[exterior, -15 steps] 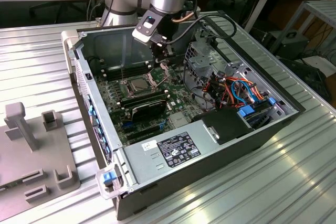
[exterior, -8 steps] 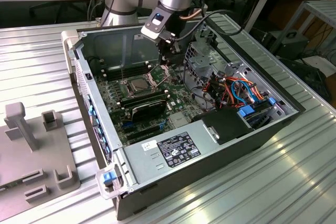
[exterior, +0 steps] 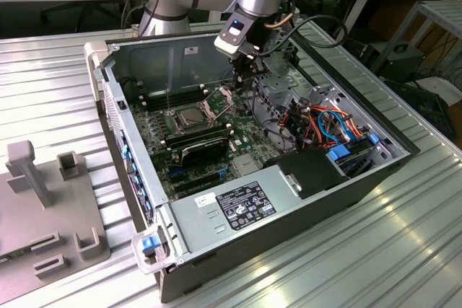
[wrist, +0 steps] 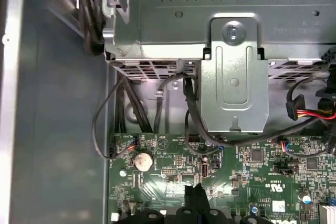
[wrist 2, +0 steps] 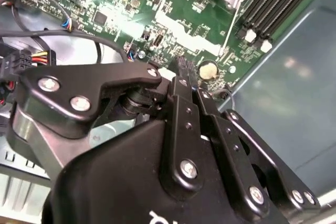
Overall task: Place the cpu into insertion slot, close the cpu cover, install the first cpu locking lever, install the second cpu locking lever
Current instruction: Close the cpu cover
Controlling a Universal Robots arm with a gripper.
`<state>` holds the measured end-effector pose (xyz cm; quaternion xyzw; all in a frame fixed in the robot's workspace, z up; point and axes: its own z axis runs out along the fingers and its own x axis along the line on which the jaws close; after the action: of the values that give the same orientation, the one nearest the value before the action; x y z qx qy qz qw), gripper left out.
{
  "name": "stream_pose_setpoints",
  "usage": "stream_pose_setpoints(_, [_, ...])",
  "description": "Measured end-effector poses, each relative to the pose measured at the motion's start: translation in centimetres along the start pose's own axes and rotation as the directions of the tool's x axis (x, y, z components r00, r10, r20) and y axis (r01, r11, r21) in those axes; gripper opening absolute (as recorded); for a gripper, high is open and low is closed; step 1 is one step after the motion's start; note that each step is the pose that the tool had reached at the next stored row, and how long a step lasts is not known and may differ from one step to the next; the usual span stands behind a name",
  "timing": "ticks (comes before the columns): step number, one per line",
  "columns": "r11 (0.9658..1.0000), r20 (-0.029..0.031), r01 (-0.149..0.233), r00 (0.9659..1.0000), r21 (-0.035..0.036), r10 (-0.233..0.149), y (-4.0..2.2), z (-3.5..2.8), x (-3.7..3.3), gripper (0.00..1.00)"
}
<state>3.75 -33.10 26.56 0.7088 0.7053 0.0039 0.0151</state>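
A ribbed metal table (exterior: pixel 404 250) holds an open computer case (exterior: pixel 166 48) in the middle of the exterior view. Grey plastic stands (exterior: pixel 29 171) sit low at the exterior view's left. Inside the case lies a green board (exterior: pixel 155 131).

The insertion slot (exterior: pixel 175 123) is near the middle of the board. The cpu (exterior: pixel 189 115) lies flat in it, shiny side up. The cpu cover (exterior: pixel 219 97) is open and tilts up just beside the slot, toward the exterior view's right. In the second wrist view its thin frame (wrist 2: pixel 184 26) stands over the board.

The gripper (exterior: pixel 245 86) hangs inside the case near the cover. In the first wrist view its claw (wrist: pixel 195 196) is clenched, tips pressed together, with nothing between them. A round coin battery (wrist: pixel 142 161) sits on the board near the tips.
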Motion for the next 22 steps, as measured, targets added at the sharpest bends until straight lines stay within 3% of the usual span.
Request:
stream_pose_setpoints(9, [1.0000, -0.0003, 0.001, 1.0000, 0.0003, -0.001, 0.04, 2.12, 0.04, 0.11])
stream_pose_setpoints(22, [1.0000, -0.0003, 0.001, 1.0000, 0.0006, -0.001, -1.04, 2.26, 0.14, 0.11])
